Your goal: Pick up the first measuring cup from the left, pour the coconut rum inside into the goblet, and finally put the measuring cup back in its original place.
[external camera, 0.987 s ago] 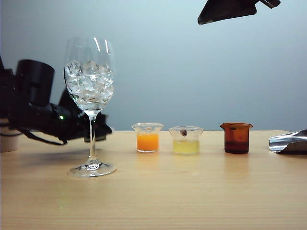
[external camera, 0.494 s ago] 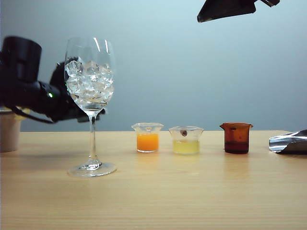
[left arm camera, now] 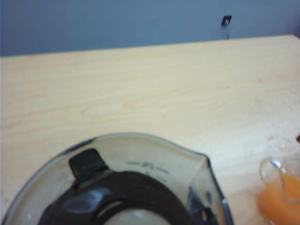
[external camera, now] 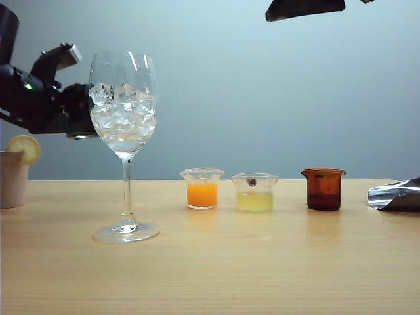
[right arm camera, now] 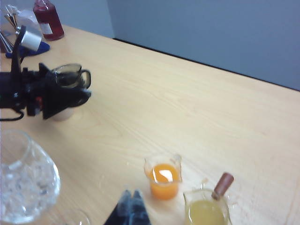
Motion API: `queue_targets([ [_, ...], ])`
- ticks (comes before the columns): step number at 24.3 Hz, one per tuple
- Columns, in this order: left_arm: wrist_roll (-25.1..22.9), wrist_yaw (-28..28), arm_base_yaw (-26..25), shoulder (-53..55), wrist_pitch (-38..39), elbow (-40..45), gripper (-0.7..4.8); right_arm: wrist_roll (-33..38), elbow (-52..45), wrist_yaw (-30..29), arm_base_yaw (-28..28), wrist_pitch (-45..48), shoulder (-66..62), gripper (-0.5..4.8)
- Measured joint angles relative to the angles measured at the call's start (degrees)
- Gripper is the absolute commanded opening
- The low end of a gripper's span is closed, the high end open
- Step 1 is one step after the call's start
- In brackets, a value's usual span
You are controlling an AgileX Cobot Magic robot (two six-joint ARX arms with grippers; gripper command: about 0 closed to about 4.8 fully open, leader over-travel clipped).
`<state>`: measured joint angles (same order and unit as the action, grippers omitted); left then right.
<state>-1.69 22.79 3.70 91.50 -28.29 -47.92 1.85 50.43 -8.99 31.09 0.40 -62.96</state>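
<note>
The goblet (external camera: 123, 111), a tall stemmed glass full of ice cubes, stands on the wooden table left of centre; its bowl also shows in the right wrist view (right arm camera: 26, 180). My left gripper (external camera: 79, 113) hangs in the air just left of the bowl, shut on the smoky grey measuring cup (external camera: 81, 125). That cup (left arm camera: 154, 154) shows at the bottom of the left wrist view, with a black finger (left arm camera: 86, 162) seen through its wall. From the right wrist view the cup (right arm camera: 70, 75) is upright in the left gripper (right arm camera: 70, 91). I cannot make out the coconut rum. My right gripper (external camera: 305, 8) is high above the table, fingers together (right arm camera: 132, 201).
Right of the goblet stand a clear cup of orange liquid (external camera: 201, 189), a cup of pale yellow liquid (external camera: 254, 192) and an amber-brown cup (external camera: 323, 189). A metal scoop (external camera: 395, 195) lies at the right edge. A beige cup with a lemon slice (external camera: 13, 174) sits far left.
My left arm has risen from table height behind the goblet's stem to the level of its bowl, carrying the measuring cup. The right gripper has barely shifted.
</note>
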Motion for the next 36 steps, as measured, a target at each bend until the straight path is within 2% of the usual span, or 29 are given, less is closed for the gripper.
queue_targets([
  [7,-3.50,1.09,0.09,-7.76,11.61,0.02,1.43,-0.07,3.43,-1.60,0.07,-0.63,-0.02,-0.05],
  [12,-6.40,1.46,-0.22,-15.37,17.99,0.02,1.43,-0.22,6.51,-4.07,0.09,-5.01,-0.02,-0.05],
  [13,-7.80,1.40,-0.33,-17.84,21.11,0.02,1.43,-0.22,6.97,-4.68,0.28,-5.77,0.00,-0.05],
  [17,-11.82,1.55,-0.26,-24.11,29.14,0.02,1.43,-0.42,7.96,-4.98,2.56,-6.29,-0.07,-0.05],
  [21,-12.85,2.21,-0.26,-28.13,35.32,0.07,1.43,-0.42,8.76,-4.85,6.03,-7.19,0.00,-0.05],
  [31,-12.90,7.78,-0.09,-31.21,41.72,0.07,1.43,-0.50,13.35,-4.09,11.28,-18.18,-1.66,-0.05],
  [36,-16.44,6.45,4.85,-31.47,42.95,0.09,1.43,-0.70,13.60,-4.17,12.31,-18.91,-1.92,-0.05],
])
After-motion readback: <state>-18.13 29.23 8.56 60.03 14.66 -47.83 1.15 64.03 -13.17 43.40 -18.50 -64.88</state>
